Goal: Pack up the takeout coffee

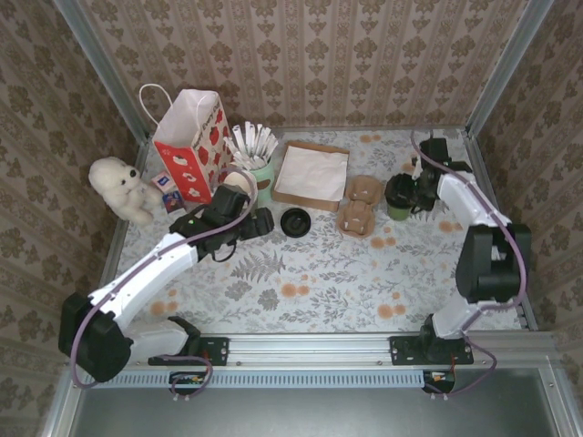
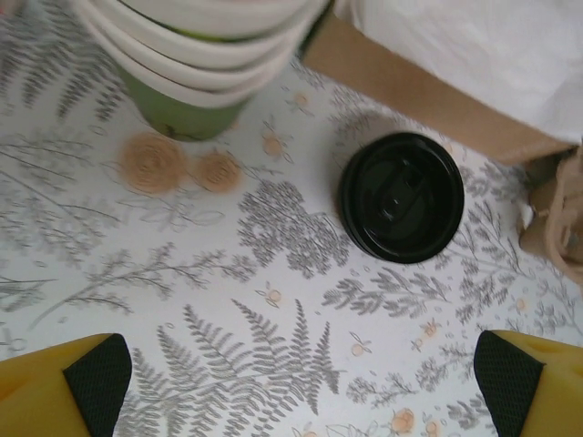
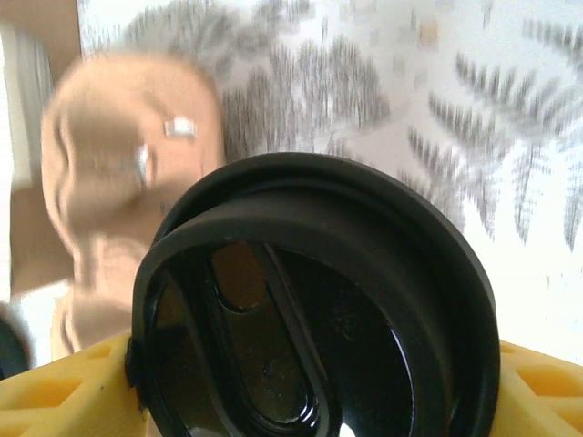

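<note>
Above the flowered table (image 1: 301, 273) the takeout coffee (image 1: 398, 194) is held up at the right of the top view, between the fingers of the right gripper (image 3: 314, 391), which seem closed on it, while the left gripper (image 2: 301, 373), wide open, is well apart at centre-left.

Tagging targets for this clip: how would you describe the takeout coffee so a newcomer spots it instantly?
Look at the table's right back area, just right of the brown cardboard cup carrier. The takeout coffee is there between the right arm's fingers. It is the one dark green cup wearing a black lid, unlike the loose lid lying mid-table.
</note>
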